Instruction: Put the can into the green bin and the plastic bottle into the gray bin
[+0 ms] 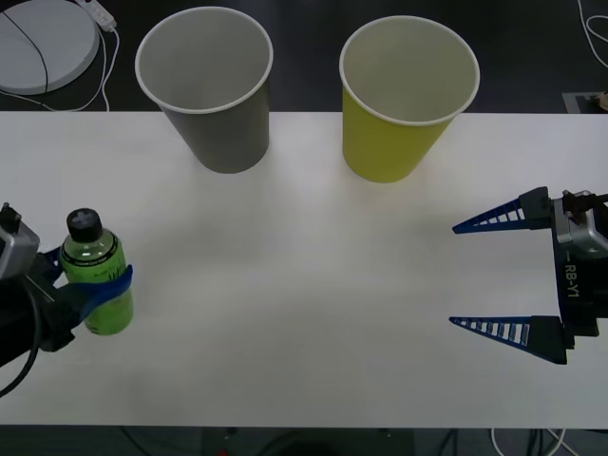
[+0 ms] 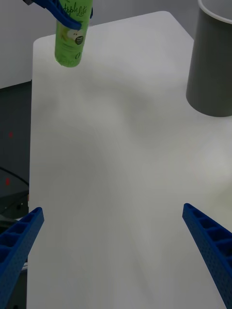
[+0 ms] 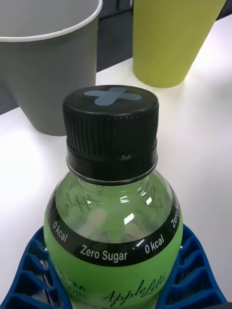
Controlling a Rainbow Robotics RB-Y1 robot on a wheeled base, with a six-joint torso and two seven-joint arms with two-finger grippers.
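Observation:
The plastic bottle (image 1: 95, 275), bright green with a black cap, is held upright above the table near its left edge. My left gripper (image 1: 103, 288) is shut on its body, and its blue fingers (image 3: 29, 275) hug the label of the plastic bottle (image 3: 113, 217). The gray bin (image 1: 223, 133) stands at the back left, with the green bin (image 1: 389, 142) to its right. At the table's right side my right gripper (image 1: 453, 275) is open, holding nothing. From that wrist the bottle (image 2: 72, 34) shows far across the table, with the gray bin (image 2: 210, 63) to one side. The can is out of view.
Beyond the table's back left corner, a white round object (image 1: 43, 43) with a cable lies on the dark floor. The white table (image 1: 304, 285) is bare between the two arms. The gray bin (image 3: 48, 82) and green bin (image 3: 169, 43) stand well back and to the right of the bottle.

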